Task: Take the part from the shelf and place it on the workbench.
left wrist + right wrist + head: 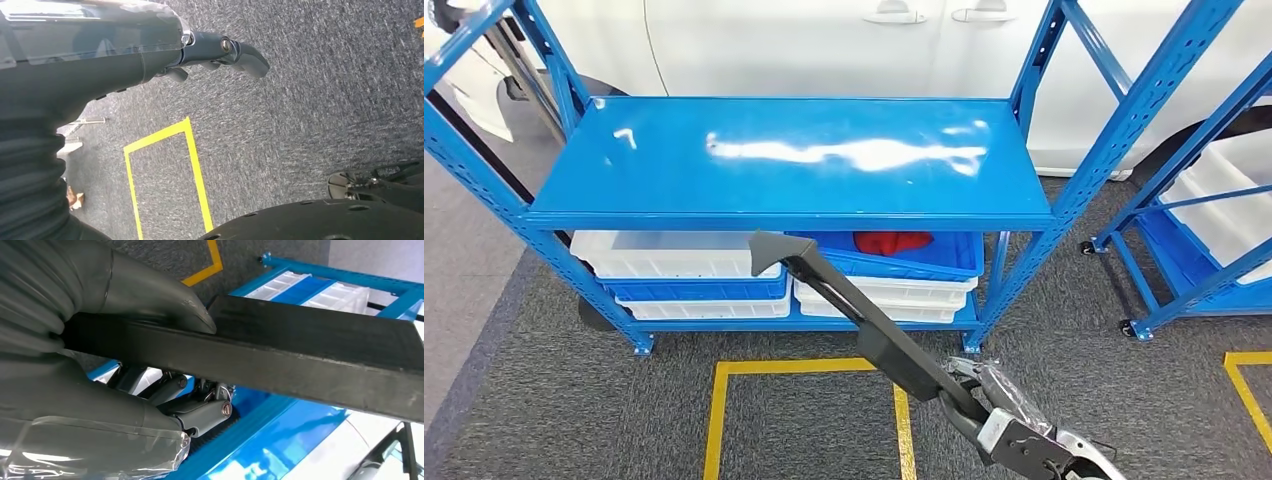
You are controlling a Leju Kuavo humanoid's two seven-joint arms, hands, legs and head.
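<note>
A long dark grey part (864, 318) with a hooked far end is held by my right hand (999, 415) low at the right of the head view. The part slants up and left, its tip in front of the shelf's lower level. In the right wrist view my thumb (150, 295) presses on the part (310, 345) while darker fingers (200, 412) curl under it. The blue shelf (784, 215) stands ahead, its top level bare and glossy. My left hand (220, 52) hangs over the grey carpet, fingers loosely curled with nothing in them.
Stacked white and blue bins (694, 265) fill the lower shelf, one blue bin (924, 262) holding something red (892, 242). A second blue rack (1194, 220) stands at the right. Yellow floor tape (724, 400) marks the carpet. A white car (824, 45) is behind the shelf.
</note>
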